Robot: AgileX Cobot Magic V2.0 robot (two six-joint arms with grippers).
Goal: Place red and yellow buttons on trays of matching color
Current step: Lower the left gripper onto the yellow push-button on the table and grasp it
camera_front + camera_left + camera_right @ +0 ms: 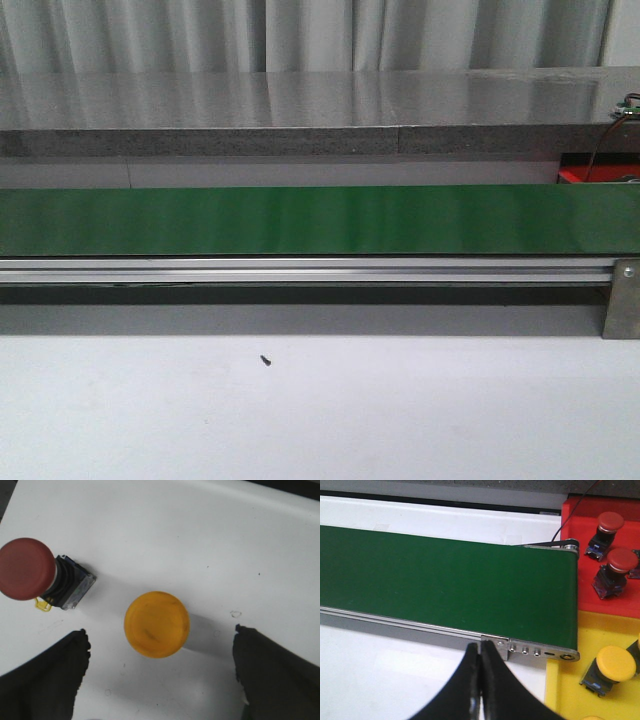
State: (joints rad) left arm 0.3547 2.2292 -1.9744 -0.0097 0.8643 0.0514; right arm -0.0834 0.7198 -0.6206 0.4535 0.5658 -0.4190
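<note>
Green conveyor belt point(300, 220) spanning the work surface, with a red tray point(600, 555) and a yellow tray point(570, 680) set side by side at its end, just beyond the roller. Sorting appears partly done: two red buttons point(612, 567) rest on the red tray and at least one yellow button point(612, 665) on the yellow tray, while a loose yellow button point(156, 624) and a loose red button point(30, 572) remain on the white table point(200, 540), near each other but apart. Left gripper point(160, 675) hovers with fingers spread wide, the yellow button lying between the fingertips and touched by neither; the red one sits outside them. Right gripper point(480, 680) has fingers pressed together, holding nothing, above the belt's near rail
</note>
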